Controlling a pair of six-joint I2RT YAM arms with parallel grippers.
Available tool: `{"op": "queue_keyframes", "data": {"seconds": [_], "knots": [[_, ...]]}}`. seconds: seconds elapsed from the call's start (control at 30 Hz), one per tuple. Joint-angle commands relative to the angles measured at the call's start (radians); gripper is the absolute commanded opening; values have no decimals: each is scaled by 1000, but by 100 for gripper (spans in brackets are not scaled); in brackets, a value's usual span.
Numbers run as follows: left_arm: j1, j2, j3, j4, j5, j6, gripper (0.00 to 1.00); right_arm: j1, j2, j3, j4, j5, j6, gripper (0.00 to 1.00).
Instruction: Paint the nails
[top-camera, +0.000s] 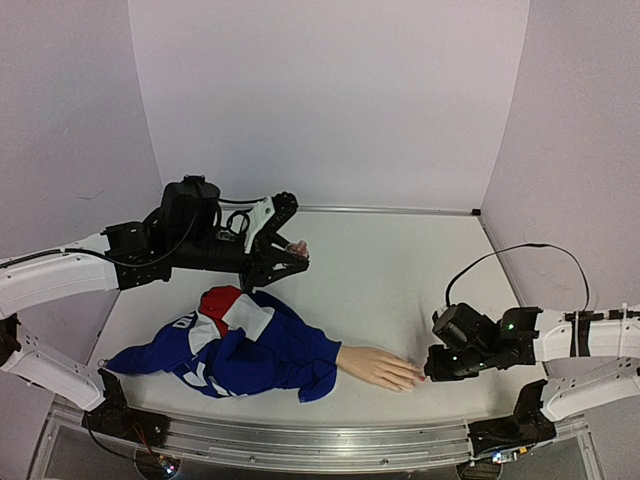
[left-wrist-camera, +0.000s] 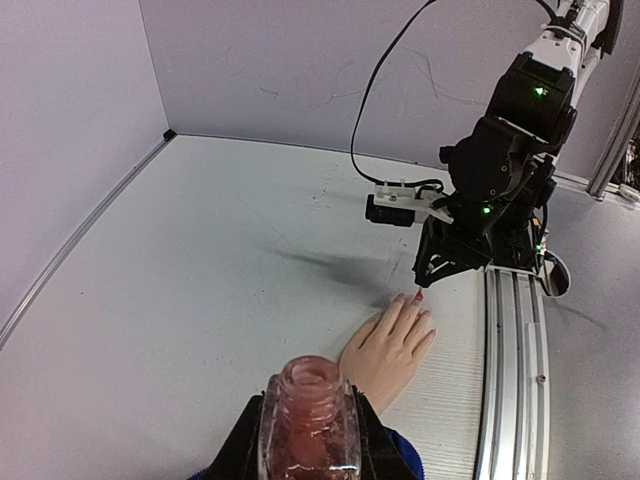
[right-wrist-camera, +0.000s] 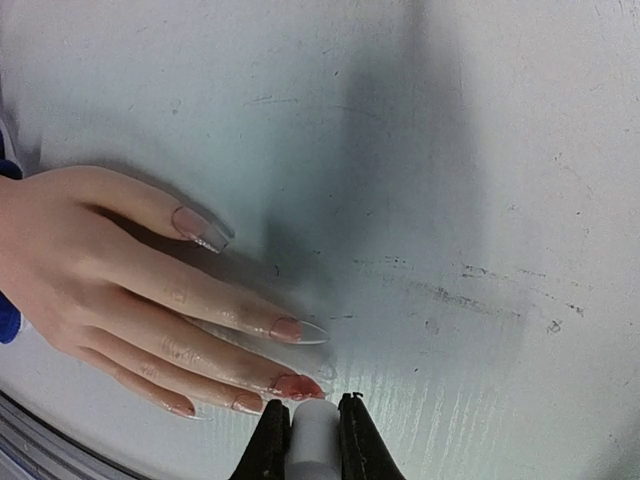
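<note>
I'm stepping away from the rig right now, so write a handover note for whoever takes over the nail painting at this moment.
Left claw: shut on the open pinkish glass polish bottle, held away from the hand.
Right claw: shut on the white brush handle, its tip at the middle fingernail of the beige mannequin hand.
The hand lies palm down on the white table, fingers toward the right arm.
Done: the middle fingernail looks red.
Left: the thumb nail and index nail look pale, probably unpainted; the two small nails are hard to judge.
</note>
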Motion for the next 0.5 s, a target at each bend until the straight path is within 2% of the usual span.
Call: {"op": "queue_keyframes", "data": {"seconds": [0.0,0.47], "knots": [[-5,-13,34,28,10,15,0,4,8,19,-58,35,12,0],[-5,-13,35,28,11,15,0,5,-47,34,-135,65,33,0]]}}
